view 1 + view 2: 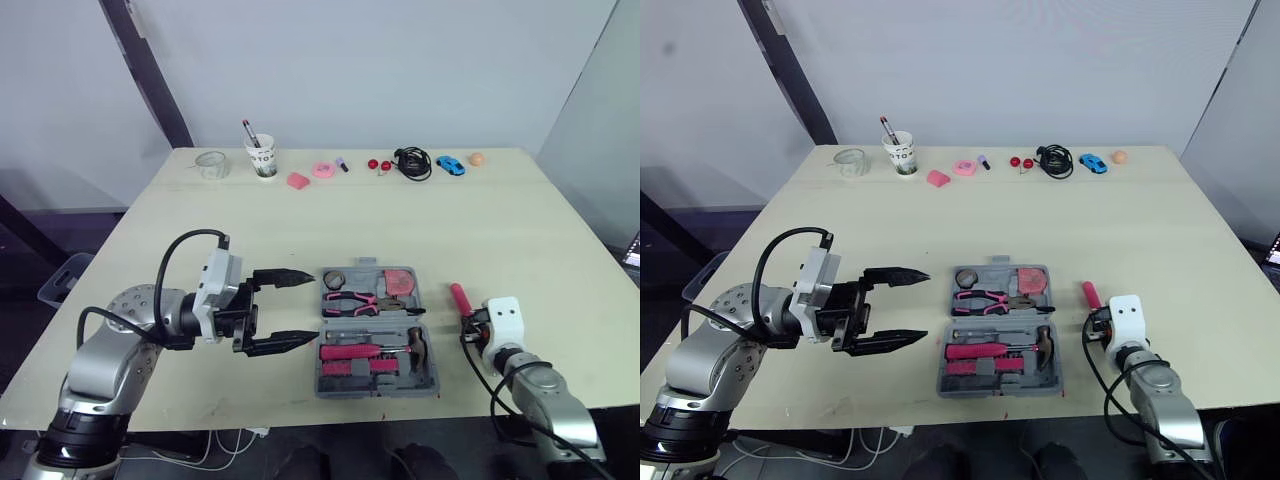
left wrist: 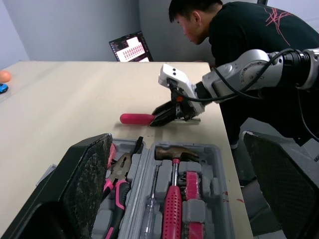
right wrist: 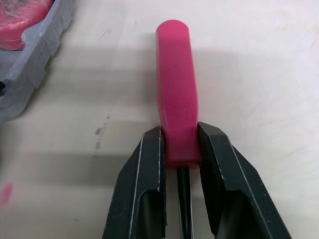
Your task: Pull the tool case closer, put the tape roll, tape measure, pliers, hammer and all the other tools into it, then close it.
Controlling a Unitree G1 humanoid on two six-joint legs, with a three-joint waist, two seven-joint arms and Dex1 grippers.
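I see pale table (image 1: 300, 230) before plain grey-white wall (image 1: 400, 70), dark beam (image 1: 148, 75) slanting at left; grey bin (image 1: 62, 280) below table edge; lit laptop (image 2: 130, 47) beyond.

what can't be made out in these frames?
- Working end of the pink-handled tool held by the right pincer: hidden between the fingers in the right wrist view and under the wrist housing in the eye views, so its type is unclear.
- Part of the tool case: covered by a left pincer finger in the left wrist view.
- The small dark item beside the pink roll at the table's far edge: too small to identify in the eye views.
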